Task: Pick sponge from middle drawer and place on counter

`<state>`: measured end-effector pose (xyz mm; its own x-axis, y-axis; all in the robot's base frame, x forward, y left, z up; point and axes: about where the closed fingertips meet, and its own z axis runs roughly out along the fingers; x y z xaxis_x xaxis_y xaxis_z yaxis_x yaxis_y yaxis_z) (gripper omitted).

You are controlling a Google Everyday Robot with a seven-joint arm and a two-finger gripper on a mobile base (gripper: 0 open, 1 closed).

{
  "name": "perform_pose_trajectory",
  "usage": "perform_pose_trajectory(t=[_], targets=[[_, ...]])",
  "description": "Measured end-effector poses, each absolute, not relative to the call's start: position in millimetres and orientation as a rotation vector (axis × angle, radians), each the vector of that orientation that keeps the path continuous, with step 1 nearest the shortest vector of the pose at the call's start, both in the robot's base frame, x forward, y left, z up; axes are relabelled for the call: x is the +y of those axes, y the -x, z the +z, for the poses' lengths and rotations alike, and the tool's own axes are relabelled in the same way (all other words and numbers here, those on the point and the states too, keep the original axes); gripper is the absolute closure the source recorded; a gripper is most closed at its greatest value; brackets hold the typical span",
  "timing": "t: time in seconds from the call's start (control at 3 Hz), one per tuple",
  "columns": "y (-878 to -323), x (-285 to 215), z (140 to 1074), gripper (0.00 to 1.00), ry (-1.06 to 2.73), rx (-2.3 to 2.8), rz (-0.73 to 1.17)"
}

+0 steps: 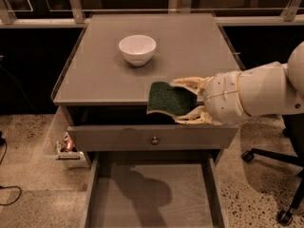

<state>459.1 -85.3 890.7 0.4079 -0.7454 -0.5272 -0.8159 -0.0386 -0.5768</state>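
My gripper (186, 100) is shut on the sponge (169, 98), whose dark green face points up. It holds the sponge in the air over the front edge of the counter (104, 75), right of the middle. One finger (189, 83) lies along the far side of the sponge and the other along its near side. The white arm comes in from the right. The middle drawer (152, 194) stands pulled out below, its grey floor bare with the arm's shadow on it.
A white bowl (137, 49) stands on the far middle of the counter. The closed drawer front with a round knob (154, 140) is just under the gripper. Small items (65, 146) lie in a clear bin at the left. A chair base (266, 158) stands at the right.
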Motion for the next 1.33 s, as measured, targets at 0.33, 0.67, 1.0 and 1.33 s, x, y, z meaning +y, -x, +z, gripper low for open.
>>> perform_pose_trajectory(t=[0.33, 0.67, 1.0, 1.33], targets=[[-459, -85, 891, 1.0, 1.794, 1.353, 0.102], [-477, -94, 902, 1.0, 1.767, 1.349, 0.047], [-516, -113, 920, 1.0, 1.723, 1.355, 0.026], [-565, -130, 944, 1.0, 1.675, 1.359, 0.032]])
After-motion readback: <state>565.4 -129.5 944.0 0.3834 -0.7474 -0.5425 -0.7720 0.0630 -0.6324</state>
